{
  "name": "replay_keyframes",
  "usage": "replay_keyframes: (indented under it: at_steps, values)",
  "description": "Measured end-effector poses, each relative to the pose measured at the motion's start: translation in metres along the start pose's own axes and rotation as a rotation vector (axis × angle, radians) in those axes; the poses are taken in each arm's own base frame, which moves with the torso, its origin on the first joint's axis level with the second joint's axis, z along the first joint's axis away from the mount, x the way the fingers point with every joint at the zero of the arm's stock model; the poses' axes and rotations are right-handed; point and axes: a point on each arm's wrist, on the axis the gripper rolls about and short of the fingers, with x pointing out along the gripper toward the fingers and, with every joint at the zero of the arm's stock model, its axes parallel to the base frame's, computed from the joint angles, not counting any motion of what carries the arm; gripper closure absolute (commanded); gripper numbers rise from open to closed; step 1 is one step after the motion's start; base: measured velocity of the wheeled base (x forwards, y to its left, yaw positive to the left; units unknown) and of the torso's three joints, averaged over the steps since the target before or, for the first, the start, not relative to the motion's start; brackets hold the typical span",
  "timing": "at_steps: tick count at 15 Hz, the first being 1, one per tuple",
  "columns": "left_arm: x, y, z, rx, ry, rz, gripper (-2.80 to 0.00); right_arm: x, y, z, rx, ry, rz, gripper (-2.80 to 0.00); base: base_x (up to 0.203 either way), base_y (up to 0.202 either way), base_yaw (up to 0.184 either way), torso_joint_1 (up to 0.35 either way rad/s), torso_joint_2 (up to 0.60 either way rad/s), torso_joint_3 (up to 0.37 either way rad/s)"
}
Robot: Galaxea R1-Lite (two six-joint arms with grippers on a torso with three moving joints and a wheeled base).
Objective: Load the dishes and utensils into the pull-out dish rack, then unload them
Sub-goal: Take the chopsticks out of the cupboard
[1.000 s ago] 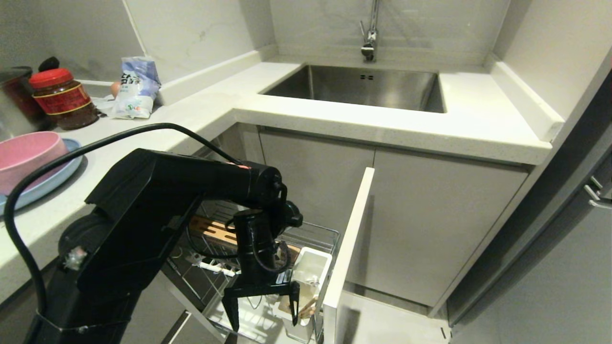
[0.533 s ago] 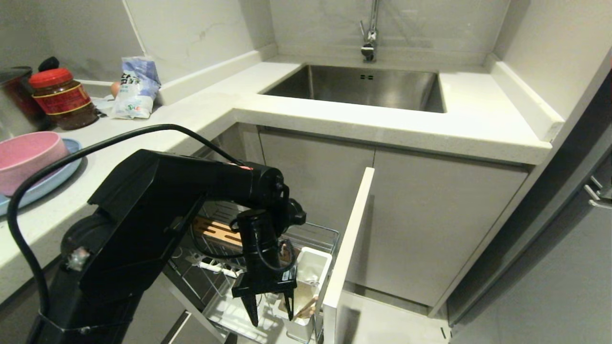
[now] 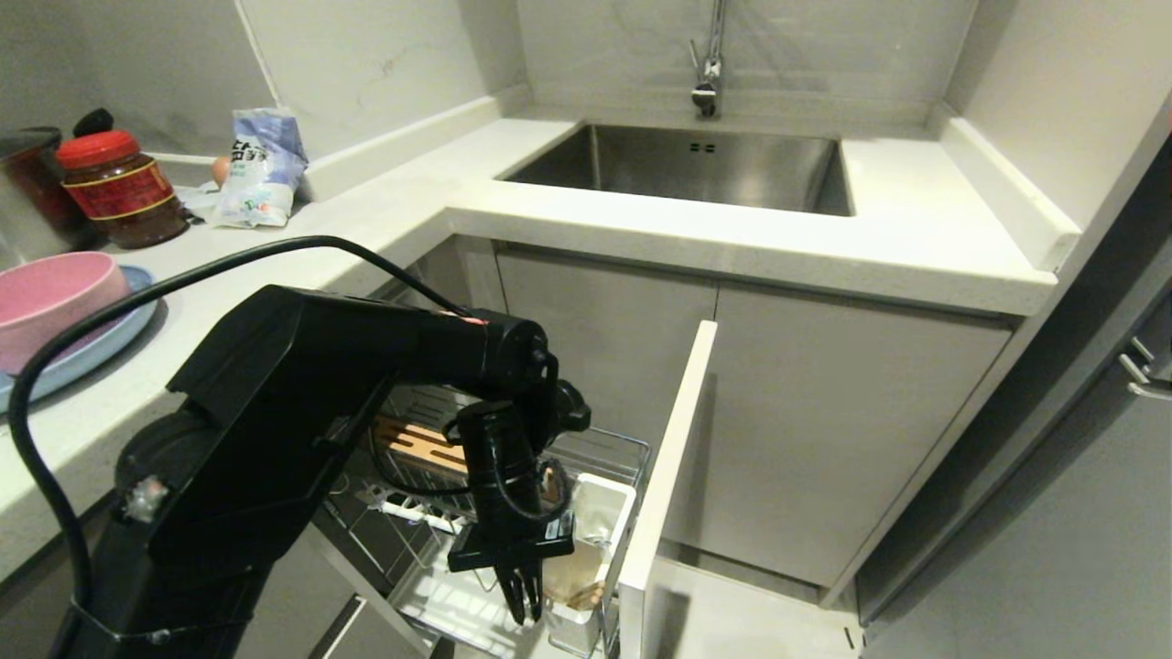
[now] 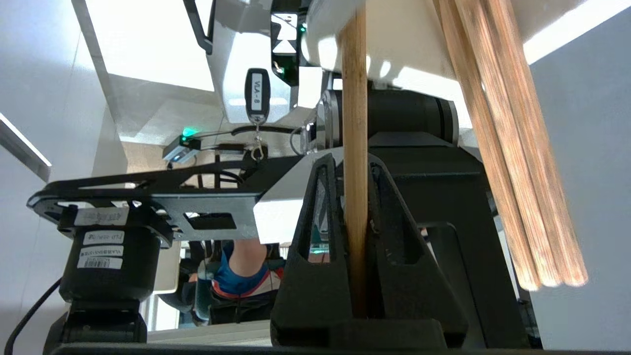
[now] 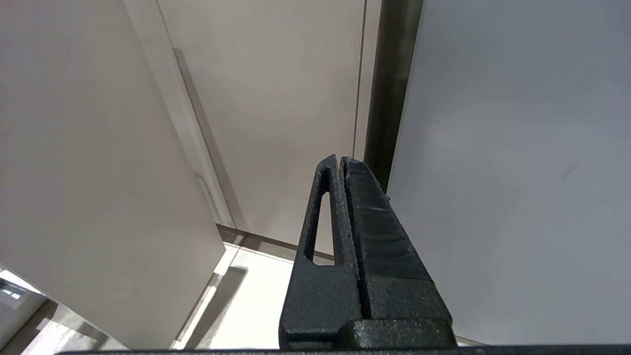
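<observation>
Chopsticks, plain light wood: light, stiff, slippery; left gripper pinches one mid-shaft, three more just beside its jaws.

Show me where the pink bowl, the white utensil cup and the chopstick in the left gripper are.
pink bowl (image 3: 50,297): head view, its side wall.
white utensil cup (image 3: 600,508): head view, inner wall.
chopstick (image 4: 355,148): left wrist view, mid-shaft above the left gripper (image 4: 354,170).

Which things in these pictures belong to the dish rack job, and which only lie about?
Job:
- chrome wire pull-out dish rack
- white plastic utensil cup
- light wooden chopsticks, one clamped in the left gripper
- round pink bowl
- oval light-blue plate

Lying about:
- red-lidded jar
- white-blue bag
- steel sink
- right gripper, parked
</observation>
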Motion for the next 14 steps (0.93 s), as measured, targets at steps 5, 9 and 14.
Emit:
replay_keyframes:
  at_steps: [5,9,14]
  values:
    - [-0.028,0.003,-0.028,0.019,-0.008,-0.024,0.00,0.000,0.000,0.000,0.000,0.000,0.000,0.00,0.000,0.000,0.000,0.000,0.00,0.000]
    - [-0.067,0.010,-0.074,0.064,-0.059,-0.048,0.00,0.000,0.000,0.000,0.000,0.000,0.000,0.00,0.000,0.000,0.000,0.000,0.00,0.000]
    - [-0.117,0.026,-0.133,0.169,-0.221,-0.132,0.00,0.000,0.000,0.000,0.000,0.000,0.000,0.00,0.000,0.000,0.000,0.000,0.00,0.000]
